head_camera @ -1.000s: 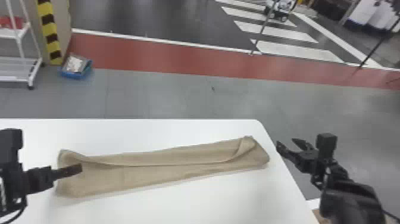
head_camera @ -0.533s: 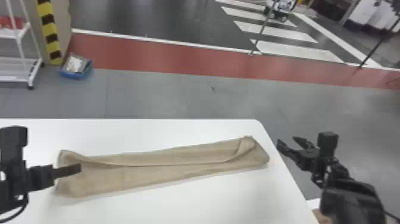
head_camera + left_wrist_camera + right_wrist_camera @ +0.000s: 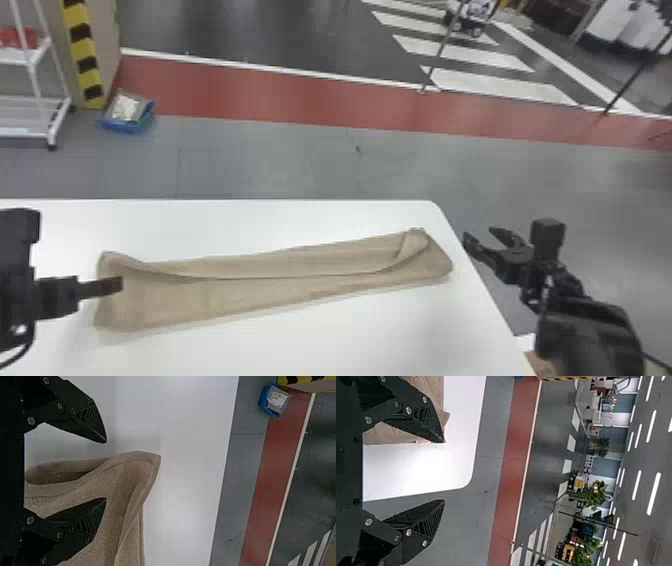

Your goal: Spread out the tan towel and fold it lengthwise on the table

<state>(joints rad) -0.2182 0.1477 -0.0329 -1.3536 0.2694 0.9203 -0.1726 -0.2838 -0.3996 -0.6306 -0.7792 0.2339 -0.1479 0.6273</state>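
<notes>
The tan towel lay stretched across the counter in a long strip, its lengthwise fold seemingly mostly made, its curled ends left to straighten, while the left gripper and right gripper had their jaws spread.

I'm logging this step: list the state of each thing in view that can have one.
Tan towel, long strip, loosely folded, edges uneven.
Left hand, open, over the towel's left end.
Right hand, open, empty, by the table's right edge.
Blue bin, holding something pale.
</notes>
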